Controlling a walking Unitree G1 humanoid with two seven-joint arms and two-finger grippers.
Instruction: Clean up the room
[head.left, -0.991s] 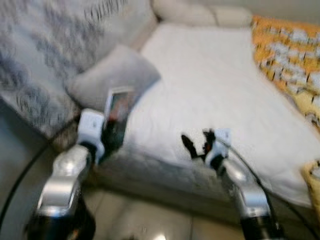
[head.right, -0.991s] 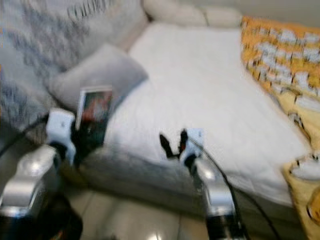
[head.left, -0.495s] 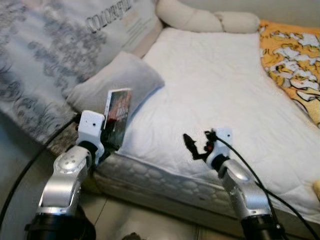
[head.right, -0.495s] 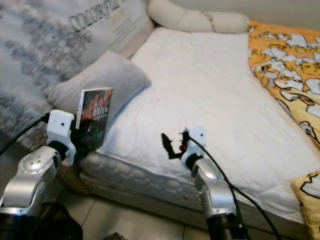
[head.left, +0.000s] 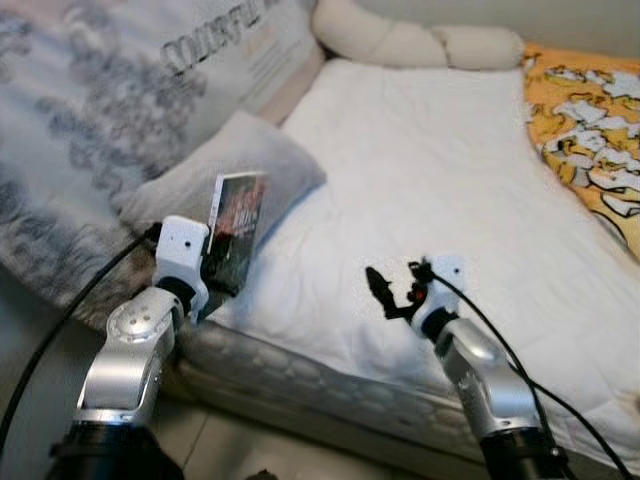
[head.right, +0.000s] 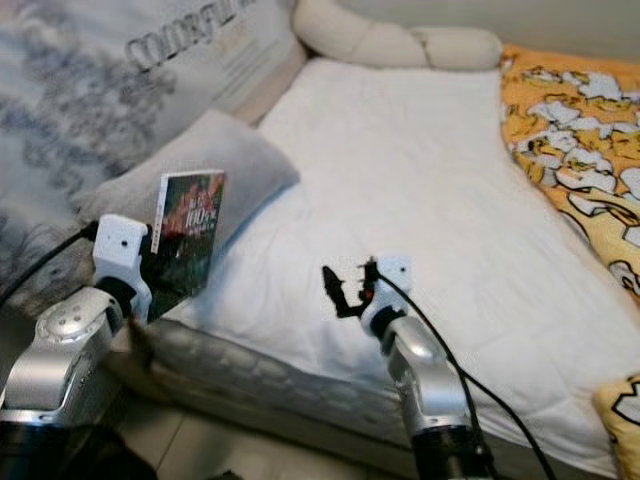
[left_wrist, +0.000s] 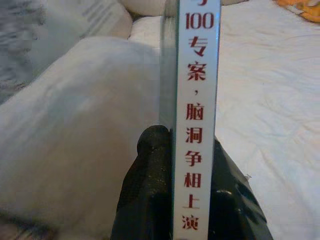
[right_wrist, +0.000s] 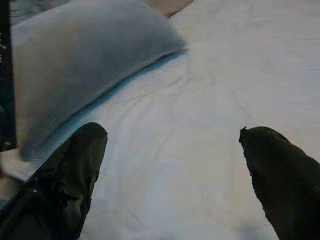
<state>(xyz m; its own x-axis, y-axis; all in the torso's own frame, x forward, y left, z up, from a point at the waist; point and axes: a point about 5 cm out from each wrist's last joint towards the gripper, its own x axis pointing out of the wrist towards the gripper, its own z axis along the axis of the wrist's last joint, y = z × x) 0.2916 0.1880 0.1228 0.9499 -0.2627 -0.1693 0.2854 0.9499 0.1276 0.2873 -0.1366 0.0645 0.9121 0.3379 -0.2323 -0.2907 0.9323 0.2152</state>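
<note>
A thin book (head.left: 237, 232) with a dark red-lettered cover stands upright in my left gripper (head.left: 222, 272), which is shut on its spine edge, over the near left corner of the bed. In the left wrist view its white spine (left_wrist: 196, 115) with red characters runs between the two black fingers (left_wrist: 147, 195). A grey pillow (head.left: 215, 170) lies just behind the book. My right gripper (head.left: 395, 287) hovers open over the white mattress (head.left: 440, 180) near its front edge, nothing between its fingers (right_wrist: 65, 180).
A large grey patterned cushion (head.left: 90, 120) leans at the left of the bed. A cream bolster (head.left: 410, 40) lies across the head. An orange and white patterned blanket (head.left: 590, 130) covers the right side. Floor (head.left: 30, 400) shows at the lower left.
The view has shifted slightly, and the bed's front edge sits lower in the picture. The book stays upright in my left gripper. My right gripper holds the same open pose.
</note>
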